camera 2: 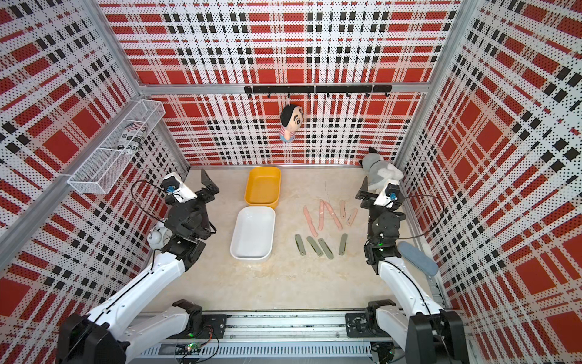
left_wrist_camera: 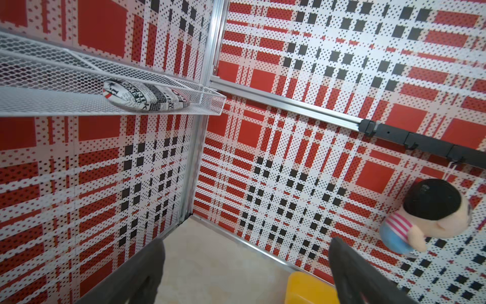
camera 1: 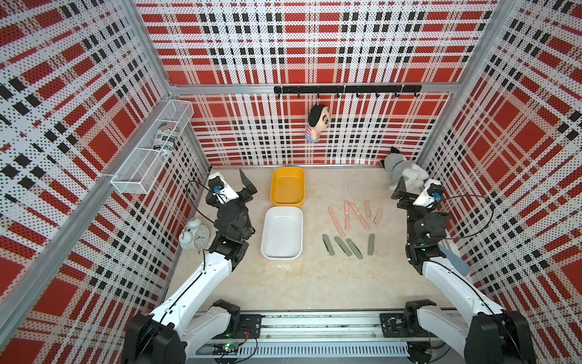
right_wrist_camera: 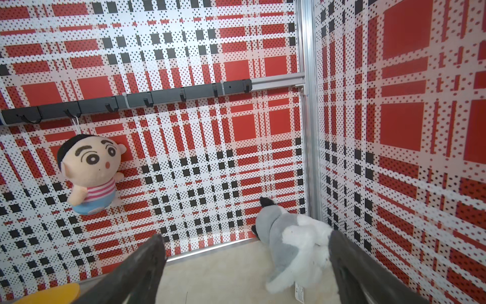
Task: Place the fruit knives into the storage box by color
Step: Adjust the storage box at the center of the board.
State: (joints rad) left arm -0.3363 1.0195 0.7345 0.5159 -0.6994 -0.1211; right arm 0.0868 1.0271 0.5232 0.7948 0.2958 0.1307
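Note:
Several salmon-pink fruit knives (camera 1: 347,215) (camera 2: 321,215) lie fanned out on the table right of centre. Several olive-green ones (camera 1: 342,246) (camera 2: 314,245) lie in a row just nearer to me. Two storage boxes sit left of them, both with nothing inside: a yellow one (camera 1: 287,188) (camera 2: 263,186) (left_wrist_camera: 307,288) at the back and a white one (camera 1: 282,234) (camera 2: 253,233) in front. My left gripper (camera 1: 247,187) (camera 2: 209,185) (left_wrist_camera: 246,243) hangs open beside the yellow box, holding nothing. My right gripper (camera 1: 401,192) (camera 2: 363,189) (right_wrist_camera: 246,237) is open and holds nothing, near the back right corner.
A grey and white plush dog (camera 1: 403,171) (right_wrist_camera: 294,247) lies in the back right corner, close to my right fingers. A white alarm clock (camera 1: 194,238) stands by the left arm. A doll (camera 1: 317,123) hangs from the hook rail (camera 1: 346,89). A wire shelf (camera 1: 151,151) is mounted on the left wall.

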